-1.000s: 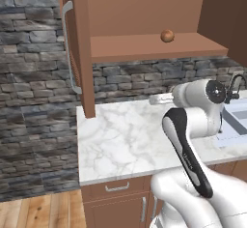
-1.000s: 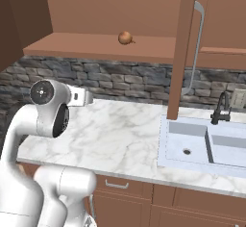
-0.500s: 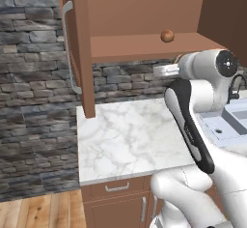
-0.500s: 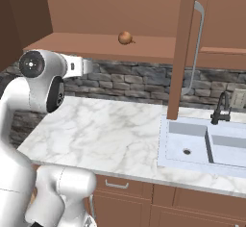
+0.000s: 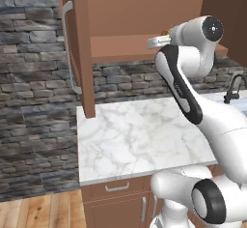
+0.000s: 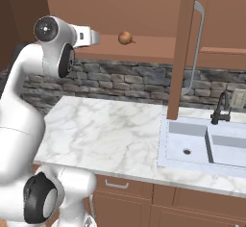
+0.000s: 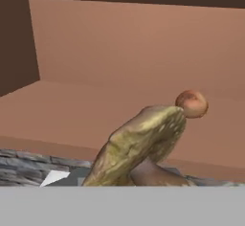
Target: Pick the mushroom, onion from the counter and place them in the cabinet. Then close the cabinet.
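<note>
One small round reddish-brown glossy onion (image 6: 125, 38) sits on the bottom board of the large brown wooden wall cabinet (image 6: 120, 5), well inside the front edge. The same onion appears in the hand view (image 7: 192, 103), resting on the cabinet floor near the back wall.

One tan-brown mushroom (image 7: 139, 143) with a flat, mottled cap and a short paler stem is close in front of the hand camera, rising from the bottom of that view. The two-finger gripper (image 5: 161, 38) is raised level with the cabinet floor, at its front edge. Its jaws are drawn together and clamp the mushroom; the fingertips themselves are hidden behind it.

The cabinet has two doors, both open. One door (image 5: 77, 48) stands edge-on with a long silver bar handle (image 5: 67, 48). The second door (image 6: 185, 48) also stands edge-on and carries its own silver bar handle (image 6: 194, 48).

One white marble counter (image 5: 140, 140) with grey veins lies below, over brown wooden drawers. One white double-bowl sink (image 6: 202, 144) is set into the counter, with one dark faucet (image 6: 222, 108) behind it.
</note>
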You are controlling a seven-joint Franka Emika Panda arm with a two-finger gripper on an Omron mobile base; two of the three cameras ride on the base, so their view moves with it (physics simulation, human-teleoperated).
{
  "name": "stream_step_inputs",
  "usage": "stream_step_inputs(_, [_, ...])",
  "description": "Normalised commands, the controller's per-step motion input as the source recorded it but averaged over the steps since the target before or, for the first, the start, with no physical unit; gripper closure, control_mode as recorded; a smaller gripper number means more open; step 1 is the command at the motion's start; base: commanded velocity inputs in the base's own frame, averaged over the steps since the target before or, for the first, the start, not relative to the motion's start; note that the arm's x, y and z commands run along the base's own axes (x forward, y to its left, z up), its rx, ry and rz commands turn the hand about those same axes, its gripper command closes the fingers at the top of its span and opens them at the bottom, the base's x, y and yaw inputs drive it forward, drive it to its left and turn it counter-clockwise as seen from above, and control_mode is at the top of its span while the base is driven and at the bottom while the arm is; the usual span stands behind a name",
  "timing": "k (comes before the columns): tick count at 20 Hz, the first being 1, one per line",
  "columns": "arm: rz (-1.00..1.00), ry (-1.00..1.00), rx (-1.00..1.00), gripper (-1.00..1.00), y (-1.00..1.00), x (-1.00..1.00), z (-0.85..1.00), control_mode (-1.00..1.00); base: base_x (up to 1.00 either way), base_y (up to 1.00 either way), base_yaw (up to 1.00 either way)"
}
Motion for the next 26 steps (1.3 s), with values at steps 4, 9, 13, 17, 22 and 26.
stream_step_inputs(4, [0.01, 0.07, 0.0, 1.0, 0.0, 1.0, -0.08, -1.0, 0.0, 0.0, 0.0])
stream_step_inputs(9, [0.0, 0.11, -0.01, 1.0, 0.2, 1.0, -0.37, -1.0, 0.0, 0.0, 0.0])
stream_step_inputs(13, [0.0, 0.0, -0.04, 1.0, 0.3, 1.0, -0.31, -1.0, 0.0, 0.0, 0.0])
stream_step_inputs(17, [0.0, 0.0, 0.0, -1.0, 0.27, 0.98, -0.06, -1.0, 0.0, 0.0, 0.0])
stream_step_inputs(22, [-0.02, 0.08, 0.0, -1.0, 0.07, 0.44, -0.02, -1.0, 0.0, 0.0, 0.0])
stream_step_inputs(26, [-0.08, 0.25, 0.0, -1.0, 0.0, -0.19, 0.23, -1.0, 0.0, 0.0, 0.0])
